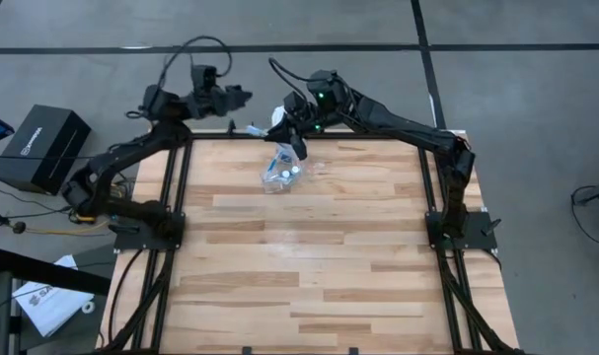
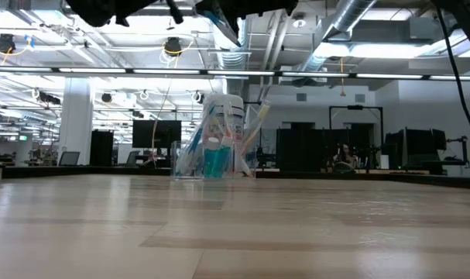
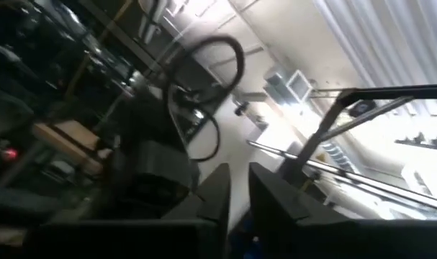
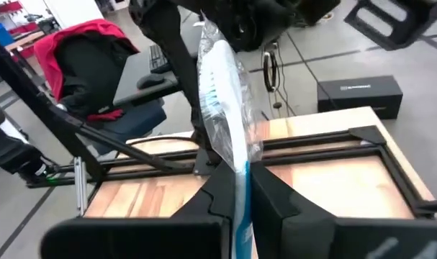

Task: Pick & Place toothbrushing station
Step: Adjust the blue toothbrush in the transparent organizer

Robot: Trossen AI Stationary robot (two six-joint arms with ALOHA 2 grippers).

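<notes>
Right gripper (image 4: 240, 188) above far table edge, jaws clamped on thin blue-and-white toothbrush in clear wrapper (image 4: 219, 86). Small see-through plastic holder (image 1: 279, 173) upright on light wooden table (image 1: 309, 256) near far edge, more toothbrushes (image 2: 197, 147) leaning inside, white jar with blue label (image 2: 223, 116) close behind. Left gripper (image 3: 236, 198) raised beyond far-left corner, jaws nearly together, holding nothing.

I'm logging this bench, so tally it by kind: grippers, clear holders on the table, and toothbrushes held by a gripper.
Grippers: 2, the left gripper and the right gripper
Clear holder: 1
Wrapped toothbrush, pinched in the right gripper: 1
Total: 4
</notes>
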